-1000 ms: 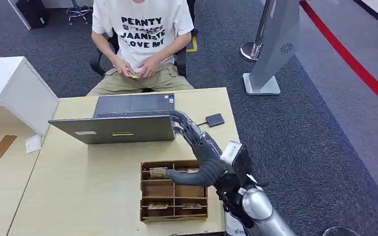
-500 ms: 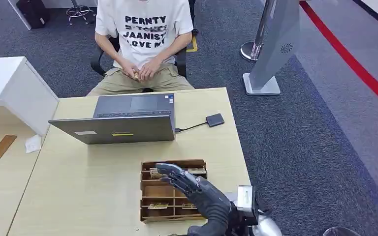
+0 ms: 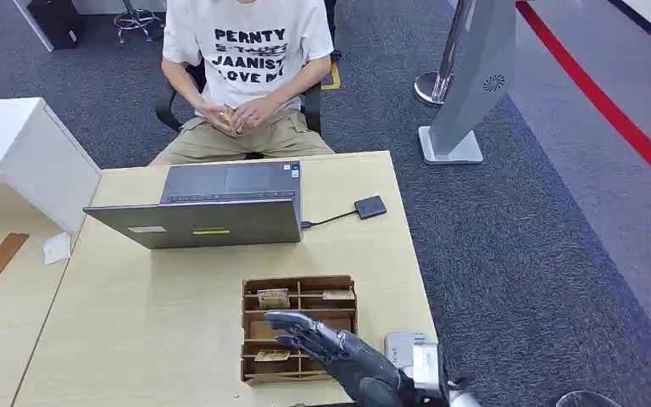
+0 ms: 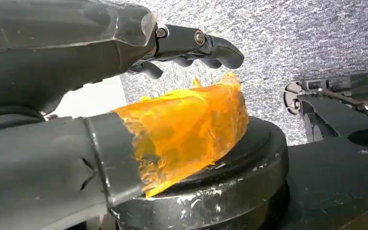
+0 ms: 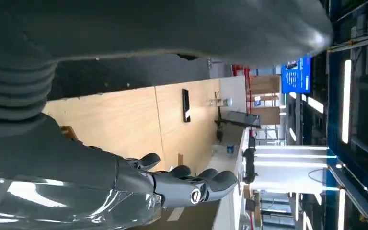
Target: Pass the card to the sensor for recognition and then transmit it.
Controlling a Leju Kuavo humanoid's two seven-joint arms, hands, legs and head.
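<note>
- The right hand [image 3: 331,352] has drawn back toward the robot since a second ago: then it reached up beside the laptop [image 3: 208,208], half a second ago it was over the far row of the tray [image 3: 298,282], and now it hangs over the tray's near rows, fingers spread and holding nothing.
- The seated person [image 3: 244,68] has lifted both hands slightly; they now hold a small tan card [image 3: 230,114] at the lap, higher than before.
- Nothing else on the counter has shifted.
- The left hand [image 4: 124,62] appears in its wrist view with fingers loosely apart and nothing between them, an orange film wrapped over the thumb.
- More cards [image 3: 273,298] lie in compartments of the wooden tray, which sits at the counter's near right corner.
- The counter [image 3: 136,314] is pale wood; the open grey laptop stands at its middle with its screen's back toward the robot.
- A small dark sensor pad [image 3: 370,207] lies right of the laptop, joined to it by a thin cable.
- The floor is dark grey carpet with a red stripe [image 3: 610,110] at the right.
- A grey standing panel [image 3: 475,68] rises beyond the counter; a white cabinet [image 3: 17,153] stands at the left.
- The person's white shirt reads "PERNTY", "JAANIST" and "LOVE M" as far as legible.
</note>
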